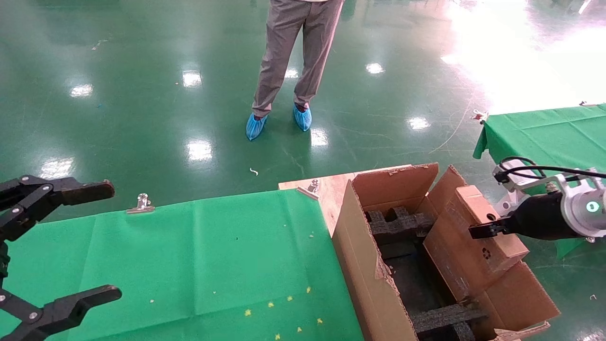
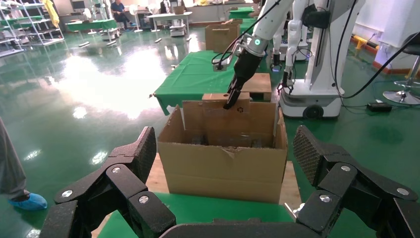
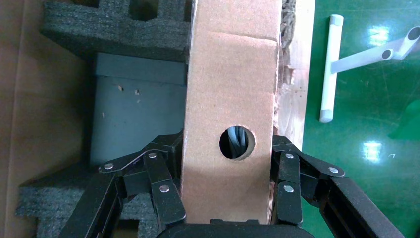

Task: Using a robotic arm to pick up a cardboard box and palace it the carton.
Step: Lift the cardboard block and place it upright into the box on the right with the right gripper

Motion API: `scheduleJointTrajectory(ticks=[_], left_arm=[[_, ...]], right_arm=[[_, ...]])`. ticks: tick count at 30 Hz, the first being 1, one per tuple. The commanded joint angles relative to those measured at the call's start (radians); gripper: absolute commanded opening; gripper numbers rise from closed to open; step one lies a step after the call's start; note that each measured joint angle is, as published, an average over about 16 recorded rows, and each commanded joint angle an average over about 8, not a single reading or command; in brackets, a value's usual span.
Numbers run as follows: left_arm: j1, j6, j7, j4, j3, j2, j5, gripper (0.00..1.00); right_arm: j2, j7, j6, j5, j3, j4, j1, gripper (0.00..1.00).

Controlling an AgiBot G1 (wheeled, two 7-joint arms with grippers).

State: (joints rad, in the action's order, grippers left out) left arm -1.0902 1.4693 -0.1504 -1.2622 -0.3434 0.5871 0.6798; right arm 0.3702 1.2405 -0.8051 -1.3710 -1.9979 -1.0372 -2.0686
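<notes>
The robotic arm (image 1: 584,208), white with a green ring, reaches in from the right. Its right gripper (image 1: 483,230) is shut on the cardboard box (image 1: 478,246), a slim brown box with a recycling mark. The box hangs tilted inside the right side of the carton (image 1: 360,255), over the black foam blocks (image 1: 397,222). In the right wrist view the fingers (image 3: 163,188) press both long sides of the box (image 3: 228,89), which has a round hole. The left wrist view shows the carton (image 2: 223,163) with the box (image 2: 242,113) at its far side. My left gripper (image 1: 102,244) is open over the green table.
A green cloth (image 1: 189,265) covers the table left of the carton; metal clips (image 1: 140,203) hold its far edge. A person in blue shoe covers (image 1: 284,71) stands on the floor beyond. Another green-covered table (image 1: 544,132) is at the right. A white stand (image 3: 329,69) lies beside the carton.
</notes>
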Motion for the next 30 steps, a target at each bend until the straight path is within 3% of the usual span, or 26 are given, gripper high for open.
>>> scheduleJointTrajectory(ticks=[1, 19, 30], left_arm=[[0.000, 0.000, 0.000, 0.000, 0.000, 0.000, 0.000, 1.00], [0.000, 0.000, 0.000, 0.000, 0.000, 0.000, 0.000, 1.00], [0.000, 0.000, 0.000, 0.000, 0.000, 0.000, 0.000, 1.00]], right_arm=[[0.007, 0.007, 0.013, 0.000, -0.004, 0.001, 0.013, 0.00], [0.089, 0.018, 0.120, 0.063, -0.023, 0.084, 0.166, 0.00], [0.152, -0.025, 0.157, 0.115, -0.014, 0.164, 0.248, 0.00]])
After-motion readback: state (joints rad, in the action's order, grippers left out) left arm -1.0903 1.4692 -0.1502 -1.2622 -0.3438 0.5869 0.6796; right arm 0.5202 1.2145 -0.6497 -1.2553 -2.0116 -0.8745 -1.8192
